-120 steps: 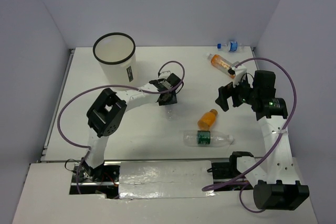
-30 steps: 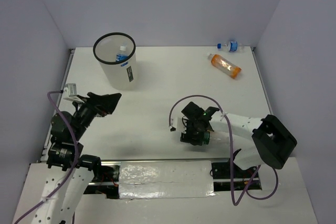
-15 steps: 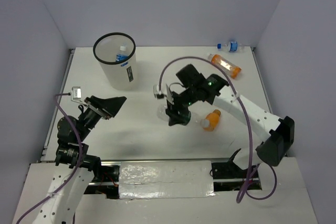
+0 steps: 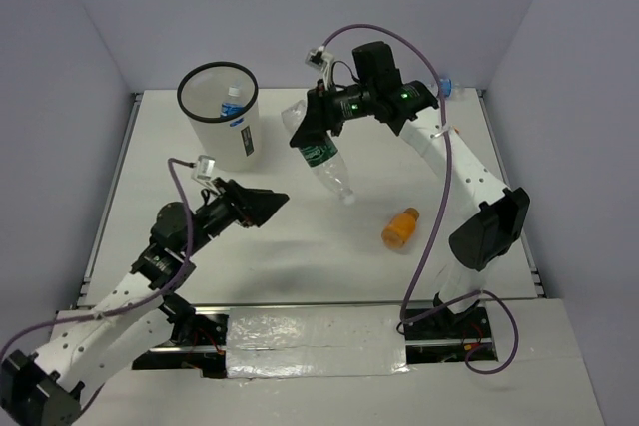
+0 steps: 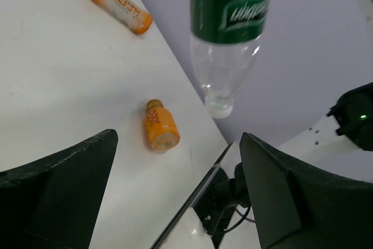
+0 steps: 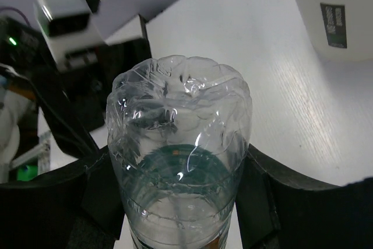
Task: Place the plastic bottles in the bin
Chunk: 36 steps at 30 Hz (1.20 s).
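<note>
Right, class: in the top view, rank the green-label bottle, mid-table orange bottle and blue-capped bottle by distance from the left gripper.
1. green-label bottle: held aloft, just right of the left gripper.
2. orange bottle: farther right, lying down.
3. blue-capped bottle: far-right corner.

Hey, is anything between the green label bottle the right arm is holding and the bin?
Nothing visible. The green-label bottle, clamped in the right gripper, hangs in the air right of the bin, open space between them. The left gripper sits off that line.

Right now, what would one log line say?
right gripper: shut on green-label bottle, in air beside bin | left gripper: open, empty | bin: blue-label bottle inside | table: orange bottle lying
</note>
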Each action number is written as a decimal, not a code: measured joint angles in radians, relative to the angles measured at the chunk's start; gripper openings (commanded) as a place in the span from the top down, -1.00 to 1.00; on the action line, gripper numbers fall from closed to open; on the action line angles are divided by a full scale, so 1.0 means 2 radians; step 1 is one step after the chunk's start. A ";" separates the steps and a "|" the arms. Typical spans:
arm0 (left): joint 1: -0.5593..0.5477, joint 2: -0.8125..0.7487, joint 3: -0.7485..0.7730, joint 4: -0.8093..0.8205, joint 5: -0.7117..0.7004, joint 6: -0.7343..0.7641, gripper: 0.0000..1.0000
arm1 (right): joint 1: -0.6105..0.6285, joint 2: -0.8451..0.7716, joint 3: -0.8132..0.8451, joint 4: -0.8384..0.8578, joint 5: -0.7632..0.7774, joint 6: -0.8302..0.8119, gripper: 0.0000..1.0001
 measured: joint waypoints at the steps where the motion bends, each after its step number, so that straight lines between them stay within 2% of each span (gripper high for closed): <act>1: -0.016 0.018 0.001 0.013 -0.009 0.005 -0.99 | -0.006 0.000 0.001 0.017 -0.005 0.023 0.68; 6: -0.054 0.127 0.021 0.079 -0.037 0.039 -0.99 | -0.024 -0.002 -0.012 0.109 -0.031 0.127 0.67; 12: -0.060 0.221 0.086 0.158 -0.020 0.053 -0.99 | -0.027 -0.024 -0.089 0.185 -0.039 0.183 0.62; 17: -0.061 0.258 0.117 0.216 0.004 0.047 -0.99 | -0.029 -0.036 -0.129 0.214 -0.042 0.202 0.59; 29: -0.068 0.308 0.134 0.258 0.024 0.010 -0.96 | -0.031 -0.095 -0.194 0.328 -0.044 0.237 0.48; 32: -0.070 0.312 0.141 0.257 0.028 0.008 -0.78 | -0.031 -0.106 -0.210 0.352 -0.044 0.240 0.19; 35: -0.072 0.318 0.150 0.257 0.039 0.003 -0.42 | -0.031 -0.115 -0.227 0.370 -0.043 0.238 -0.24; 36: -0.072 0.320 0.153 0.254 0.044 0.000 -0.16 | -0.032 -0.117 -0.232 0.375 -0.043 0.238 -0.31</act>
